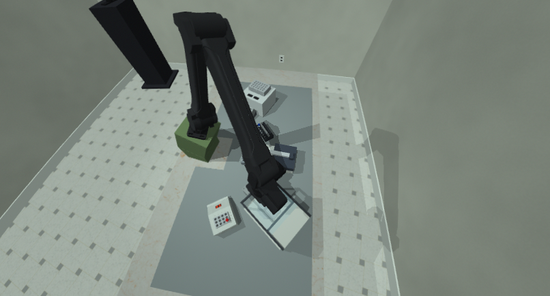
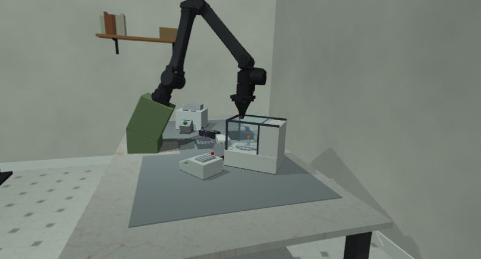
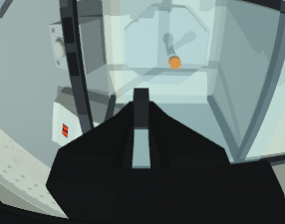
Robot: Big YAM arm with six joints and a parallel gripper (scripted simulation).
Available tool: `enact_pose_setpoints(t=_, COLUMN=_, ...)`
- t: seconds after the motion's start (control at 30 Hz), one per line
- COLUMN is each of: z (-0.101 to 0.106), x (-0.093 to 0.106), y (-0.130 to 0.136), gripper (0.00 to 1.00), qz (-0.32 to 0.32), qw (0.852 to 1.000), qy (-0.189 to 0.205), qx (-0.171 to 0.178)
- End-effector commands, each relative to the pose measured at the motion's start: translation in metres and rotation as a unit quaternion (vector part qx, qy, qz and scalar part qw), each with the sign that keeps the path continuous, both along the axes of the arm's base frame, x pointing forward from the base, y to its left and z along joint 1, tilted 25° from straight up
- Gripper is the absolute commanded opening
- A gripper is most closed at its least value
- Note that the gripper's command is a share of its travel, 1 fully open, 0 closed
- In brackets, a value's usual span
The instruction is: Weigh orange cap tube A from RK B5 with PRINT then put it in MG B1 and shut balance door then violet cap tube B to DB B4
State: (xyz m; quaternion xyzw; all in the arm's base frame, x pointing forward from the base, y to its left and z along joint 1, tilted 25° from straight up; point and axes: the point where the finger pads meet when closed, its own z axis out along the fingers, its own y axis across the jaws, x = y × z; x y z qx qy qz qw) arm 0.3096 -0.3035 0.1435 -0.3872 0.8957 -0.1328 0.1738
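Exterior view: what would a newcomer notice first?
The black arm arches from its green pedestal down onto the balance at mid-bench, jaws shut on the door handle on top of the glass box. Inside, the orange-capped tube stands on the pan.

Soft, even, rather dim light falls from above. The arm [image 1: 230,97] throws broad soft-edged shadows over the grey mat [image 1: 238,255] and the right-hand wall [image 1: 461,140]. The wrist view bows strongly at its edges and looks coarse and slightly blurred.
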Motion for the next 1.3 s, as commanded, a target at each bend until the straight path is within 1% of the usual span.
enact_pose_setpoints(t=0.0, z=0.016, x=0.017, y=-0.012, gripper=0.06, qz=0.001, qw=1.0, qy=-0.009, qx=-0.011)
enact_pose_setpoints(t=1.27, z=0.029, x=0.039, y=-0.034, gripper=0.06, qz=0.001, qw=1.0, qy=-0.009, qx=-0.011)
